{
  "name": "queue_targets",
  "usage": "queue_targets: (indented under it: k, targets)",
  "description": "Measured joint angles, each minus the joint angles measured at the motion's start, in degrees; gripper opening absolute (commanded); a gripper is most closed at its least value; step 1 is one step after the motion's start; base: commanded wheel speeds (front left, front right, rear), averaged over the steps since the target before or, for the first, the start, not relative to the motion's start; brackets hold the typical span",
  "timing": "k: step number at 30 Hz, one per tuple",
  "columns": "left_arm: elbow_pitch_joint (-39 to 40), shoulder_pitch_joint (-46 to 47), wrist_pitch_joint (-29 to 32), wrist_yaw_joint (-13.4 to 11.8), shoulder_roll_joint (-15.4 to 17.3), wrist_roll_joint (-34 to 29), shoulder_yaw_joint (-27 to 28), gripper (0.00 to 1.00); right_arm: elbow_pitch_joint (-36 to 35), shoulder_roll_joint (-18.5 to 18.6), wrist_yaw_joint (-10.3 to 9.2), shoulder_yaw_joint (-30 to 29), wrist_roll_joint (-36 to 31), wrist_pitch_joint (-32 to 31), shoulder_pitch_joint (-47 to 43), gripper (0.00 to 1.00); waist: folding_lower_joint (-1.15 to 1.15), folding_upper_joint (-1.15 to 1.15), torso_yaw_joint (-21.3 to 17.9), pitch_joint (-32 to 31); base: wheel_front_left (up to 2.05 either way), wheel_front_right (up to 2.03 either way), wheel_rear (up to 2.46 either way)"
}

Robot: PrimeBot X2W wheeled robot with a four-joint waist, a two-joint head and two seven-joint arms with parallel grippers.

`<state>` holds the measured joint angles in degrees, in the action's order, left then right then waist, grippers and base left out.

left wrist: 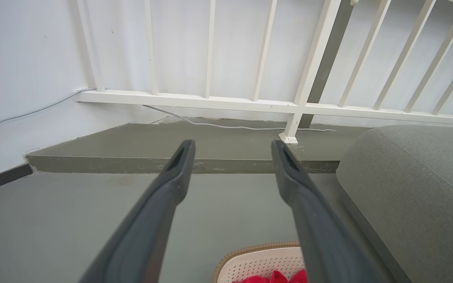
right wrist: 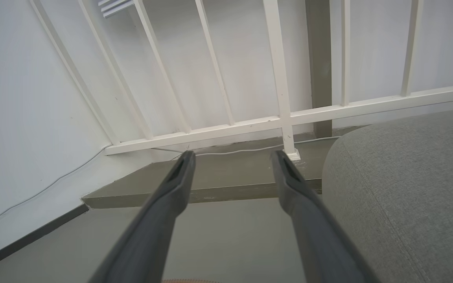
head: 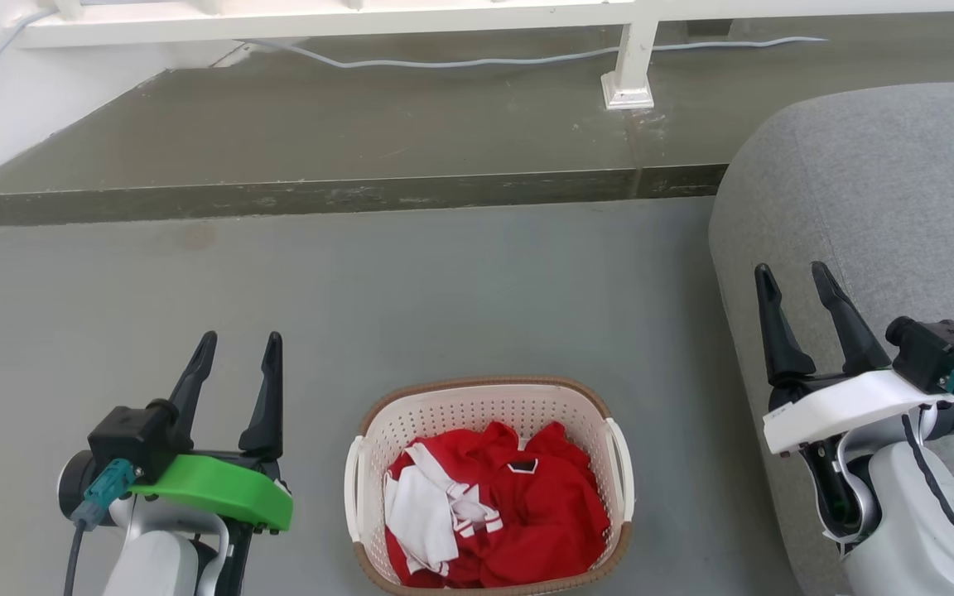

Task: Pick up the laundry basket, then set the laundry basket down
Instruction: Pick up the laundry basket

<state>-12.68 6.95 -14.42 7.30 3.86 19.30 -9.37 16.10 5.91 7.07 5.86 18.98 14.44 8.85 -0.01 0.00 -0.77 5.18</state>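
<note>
**Ready on both sides:** A cream-white perforated plastic laundry basket with a brown woven-look rim (head: pixel 485 383) sits on the grey floor (head: pixel 444 281) directly before the robot. It lies between the two arms and is loaded with crumpled red-and-white garments (head: pixel 518 505).

The left claw (head: pixel 241 339), on a green-shrouded wrist, hovers near the basket's left white loop handle (head: pixel 352 488). Its two dark fingers are spread wide with nothing between them. The right claw (head: pixel 790 269), on a white-shrouded wrist, hangs farther out to the basket's right, in front of a rounded grey fabric sofa (head: pixel 899 182). It too is parted and holds nothing.

Both claws point forward, toward a raised olive-grey step (head: pixel 361 141) and a white railing (left wrist: pixel 210 100), rather than down at the load.

The stance reads as a ready pose. With one arm on each flank, it suits the two side handles and suggests a two-handed lift that would keep the clothes level. Neither claw touches the basket, so the pick-up appears not yet begun.

Each claw would probably need to drop and swing inward to its handle. The right claw looks to have the longer reach, with the sofa crowding its side. Uneven grips could tilt the thin plastic basket.
</note>
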Motion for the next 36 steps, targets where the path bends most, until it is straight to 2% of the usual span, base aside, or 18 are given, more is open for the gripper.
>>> queue_targets:
  k: [15, 36]
  targets:
    - [1.6, -0.4, 0.0, 0.0, -0.8, -0.5, 0.0, 1.00, 0.5, 0.2, 0.00, 0.1, -0.9, 0.0, 0.0, 1.00, 0.00, 0.00, -0.2, 4.2, 0.00, 0.00, 0.00]
    - [-8.4, 8.2, 0.0, 0.0, -1.2, -0.2, -2.0, 1.00, 5.8, 0.5, 0.00, 2.6, 1.8, 0.0, 3.5, 1.00, 0.00, 0.00, -0.5, 17.9, 0.00, 0.00, 0.00]
